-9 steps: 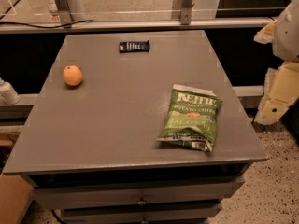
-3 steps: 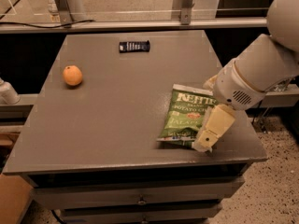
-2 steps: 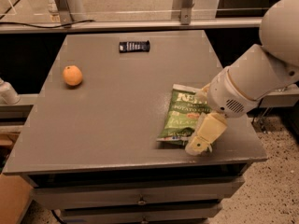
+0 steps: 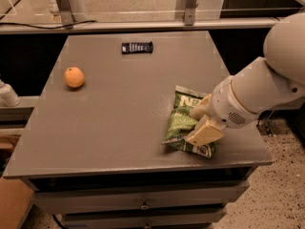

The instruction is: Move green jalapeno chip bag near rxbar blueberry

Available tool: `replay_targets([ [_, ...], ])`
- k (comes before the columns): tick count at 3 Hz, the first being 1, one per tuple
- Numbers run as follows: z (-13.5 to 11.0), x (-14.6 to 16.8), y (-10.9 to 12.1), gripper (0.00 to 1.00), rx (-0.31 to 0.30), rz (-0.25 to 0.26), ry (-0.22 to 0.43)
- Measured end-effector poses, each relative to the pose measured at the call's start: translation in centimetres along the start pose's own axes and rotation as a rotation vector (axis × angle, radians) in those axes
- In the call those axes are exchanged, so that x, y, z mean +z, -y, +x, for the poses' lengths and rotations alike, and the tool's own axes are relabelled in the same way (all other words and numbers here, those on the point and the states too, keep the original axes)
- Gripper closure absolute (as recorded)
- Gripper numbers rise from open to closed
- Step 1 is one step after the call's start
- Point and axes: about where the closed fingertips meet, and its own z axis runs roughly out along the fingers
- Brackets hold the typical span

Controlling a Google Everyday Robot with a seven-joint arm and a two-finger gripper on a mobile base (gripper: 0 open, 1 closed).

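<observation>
The gripper (image 4: 199, 121) hangs over the green jalapeno chip bag (image 4: 178, 122) at four o'clock, jaws closing, rxbar blueberry (image 4: 137, 47) at twelve.

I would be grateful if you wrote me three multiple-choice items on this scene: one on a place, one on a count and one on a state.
1. Where is the gripper?
A. Over the chip bag, at the front right of the table
B. At the table's back left corner
C. Off to the left of the table

2. How many loose things lie on the table?
A. Two
B. Three
C. Five

3. How is the chip bag placed?
A. Standing upright
B. Lifted clear of the table
C. Lying on the tabletop

Answers:
1 A: the gripper covers the bag's right side near the front right edge.
2 B: there are the chip bag, the orange and the dark bar.
3 C: the bag's left and front edges rest on the surface.
</observation>
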Motion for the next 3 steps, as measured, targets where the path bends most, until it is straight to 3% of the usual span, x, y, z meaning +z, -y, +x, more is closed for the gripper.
replay_targets([
  [1,-0.6,-0.6,1.4,0.85,-0.028,0.040,0.002],
  [2,-2.9,-3.4,5.3,1.00,-0.073,0.128,0.016],
  [3,-2.9,-3.4,5.3,1.00,-0.073,0.128,0.016],
])
